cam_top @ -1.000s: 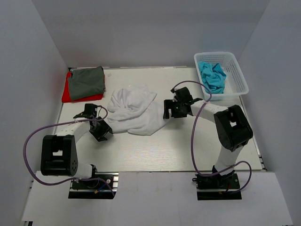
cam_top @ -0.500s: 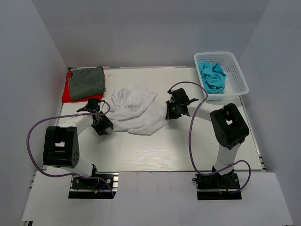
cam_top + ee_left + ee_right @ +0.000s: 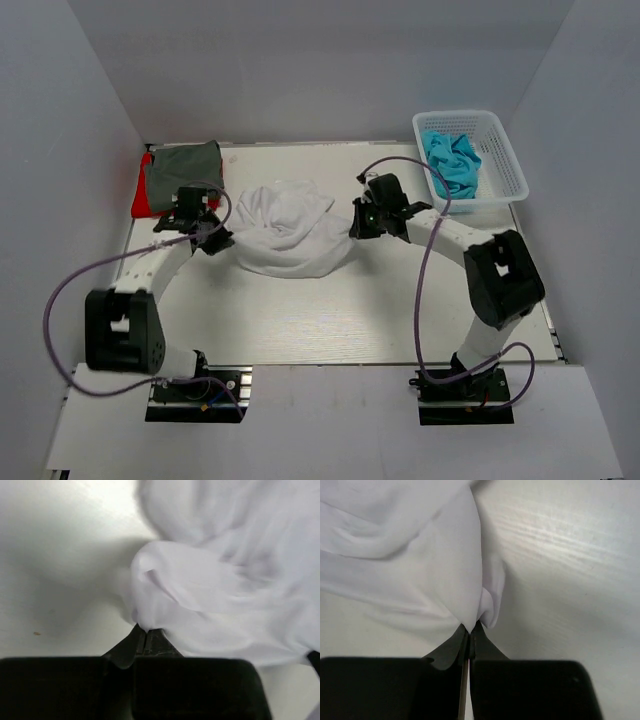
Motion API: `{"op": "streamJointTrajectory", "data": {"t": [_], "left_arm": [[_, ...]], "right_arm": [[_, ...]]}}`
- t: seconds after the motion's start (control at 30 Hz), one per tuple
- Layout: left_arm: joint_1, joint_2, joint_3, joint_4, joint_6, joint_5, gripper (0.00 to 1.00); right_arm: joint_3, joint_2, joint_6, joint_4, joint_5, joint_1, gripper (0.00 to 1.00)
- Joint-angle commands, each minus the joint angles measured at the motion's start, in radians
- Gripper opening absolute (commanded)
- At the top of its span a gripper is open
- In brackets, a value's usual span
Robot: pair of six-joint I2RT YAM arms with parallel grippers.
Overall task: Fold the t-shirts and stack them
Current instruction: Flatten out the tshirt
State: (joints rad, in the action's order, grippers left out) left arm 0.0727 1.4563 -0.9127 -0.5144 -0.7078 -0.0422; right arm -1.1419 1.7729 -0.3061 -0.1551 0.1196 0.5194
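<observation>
left wrist view, closest in: the left pincer (image 3: 146,630) is pressed together on a pinch of the white t-shirt (image 3: 225,580), and the cloth rises from the tips in a soft hump. the right wrist view shows the same on the other side, with the right pincer (image 3: 470,626) pinching an edge of the white cloth and bare bench (image 3: 560,555) beside it. from above, the two arms reach out from their bases at the near edge and hold the shirt at its left and right sides. it lies in the middle of the bench, bunched rather than flat.

the step in hand looks like spreading this shirt out before any fold can be made. the next move calls for the two pincers to draw apart and lay the cloth down smooth, pulling evenly so neither pinch slips and no sleeve is trapped underneath.

farther back on the left, the dark grey t-shirt (image 3: 182,172) lies folded on top of the red t-shirt (image 3: 143,200), a stack begun just beyond the left pincer. at the far right corner the white mesh basket (image 3: 510,175) holds the turquoise t-shirts (image 3: 452,162), crumpled and not yet folded. the bench is pale, faintly grained board, and plain pale walls (image 3: 330,60) close it in on three sides.
</observation>
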Motion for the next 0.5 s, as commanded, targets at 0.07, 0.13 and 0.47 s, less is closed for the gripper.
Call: {"op": "streamJointTrajectory", "data": {"t": [0.07,0.13,0.47], "left_arm": [[0.012,-0.328,-0.155,0.083,0.053,-0.005,0.0],[0.012,-0.372,-0.237,0.083,0.065,-0.025,0.0],[0.012,-0.448,-0.641,0.074,0.09,-0.093,0.0]], "right_arm": [[-0.084,-0.265,0.031,0.095,-0.061,0.005,0.0],[-0.11,-0.332,0.047,0.101,-0.072,-0.001,0.0],[-0.433,-0.538,0.151,0.062,-0.152,-0.002,0.0]]}}
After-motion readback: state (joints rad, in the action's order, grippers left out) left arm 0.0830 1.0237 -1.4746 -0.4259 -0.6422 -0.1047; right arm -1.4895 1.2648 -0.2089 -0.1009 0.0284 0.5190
